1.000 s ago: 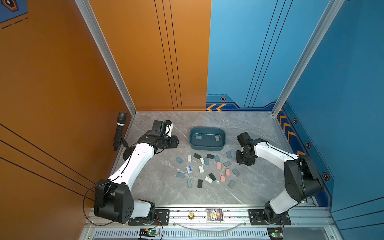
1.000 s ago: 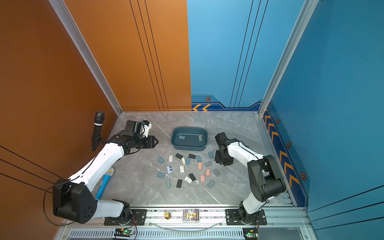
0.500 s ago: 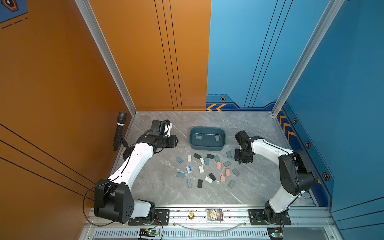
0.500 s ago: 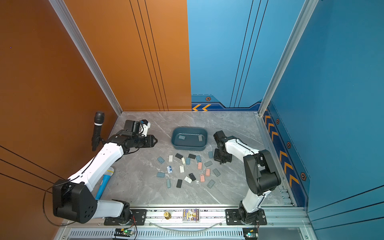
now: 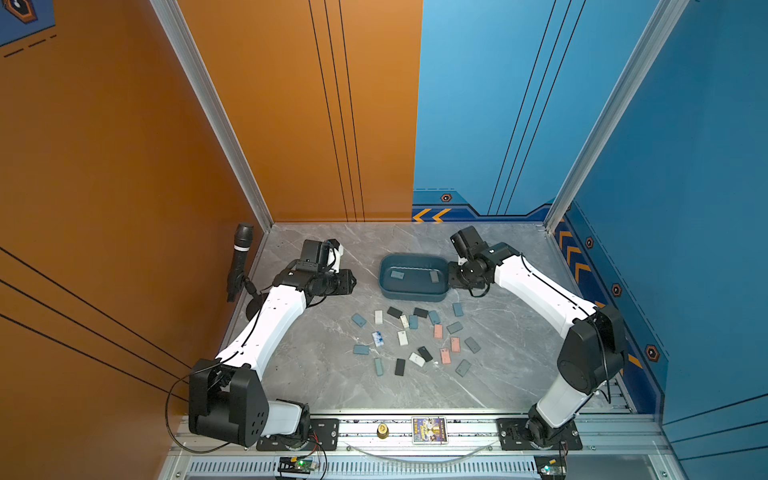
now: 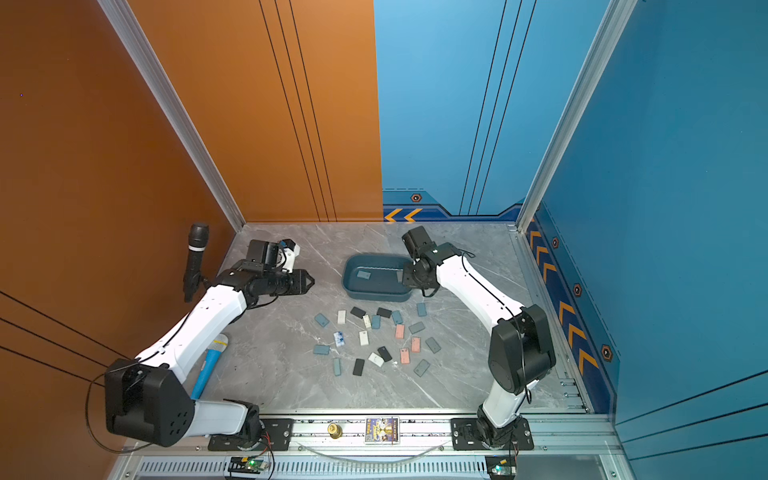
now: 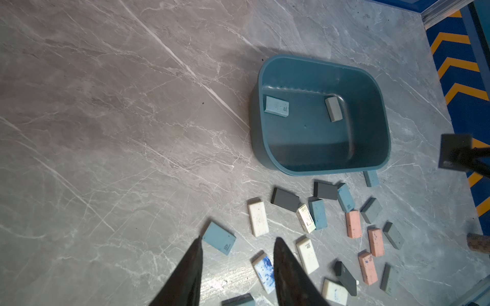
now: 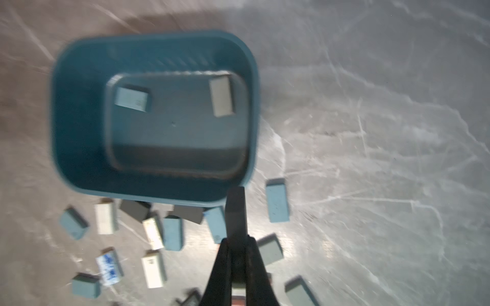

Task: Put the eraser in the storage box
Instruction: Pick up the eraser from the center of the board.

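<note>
The storage box, a teal tub, stands at the back middle of the table and holds a light blue eraser and a grey one. My right gripper hovers beside the box's right end, shut on a dark eraser, which the left wrist view shows as a dark slab. My left gripper is left of the box, open, with nothing between its fingers. Several loose erasers lie in front of the box.
A black microphone on a stand is at the left wall. A blue microphone lies on the table under my left arm. Orange and blue walls close in the left, back and right sides.
My right gripper shut on the dark eraser among the loose ones, then rose and moved back to the box's right end. The left arm has barely moved.
</note>
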Tool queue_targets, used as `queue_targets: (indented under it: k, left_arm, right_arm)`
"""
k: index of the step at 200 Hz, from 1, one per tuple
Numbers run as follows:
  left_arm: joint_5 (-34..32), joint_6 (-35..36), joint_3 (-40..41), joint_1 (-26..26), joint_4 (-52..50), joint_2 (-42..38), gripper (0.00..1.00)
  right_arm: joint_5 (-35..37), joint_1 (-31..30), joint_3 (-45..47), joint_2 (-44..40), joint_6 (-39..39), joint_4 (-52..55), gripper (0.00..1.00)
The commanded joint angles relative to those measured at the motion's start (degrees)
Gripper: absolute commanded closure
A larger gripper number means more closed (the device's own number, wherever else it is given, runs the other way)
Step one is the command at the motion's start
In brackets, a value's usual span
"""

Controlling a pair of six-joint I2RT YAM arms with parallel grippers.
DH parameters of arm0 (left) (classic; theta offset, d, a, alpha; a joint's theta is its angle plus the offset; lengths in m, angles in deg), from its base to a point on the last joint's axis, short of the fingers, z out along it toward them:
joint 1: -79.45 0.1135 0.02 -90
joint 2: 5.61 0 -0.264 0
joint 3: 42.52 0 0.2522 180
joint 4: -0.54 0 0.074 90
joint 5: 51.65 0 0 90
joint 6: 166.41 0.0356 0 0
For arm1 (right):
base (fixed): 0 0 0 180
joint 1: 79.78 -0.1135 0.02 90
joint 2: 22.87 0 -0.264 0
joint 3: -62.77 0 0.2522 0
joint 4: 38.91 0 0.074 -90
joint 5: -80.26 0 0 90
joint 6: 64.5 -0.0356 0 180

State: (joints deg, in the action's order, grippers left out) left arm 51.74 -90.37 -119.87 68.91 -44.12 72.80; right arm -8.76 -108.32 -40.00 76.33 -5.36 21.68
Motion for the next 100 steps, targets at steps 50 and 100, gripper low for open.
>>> queue_targets:
  k: [50,100]
  left_arm:
    - [1.5,-0.9,1.6,0.4,0.6,-1.1,0.55]
    - [1.5,-1.2,1.8,0.6,0.8,-1.2,0.56]
  right_arm:
    - [-6.4,-3.6,-21.7,21.7,1.1,2.4,0.99]
    - [-9.3,-3.7,-31.2,31.8,0.7,2.7,0.96]
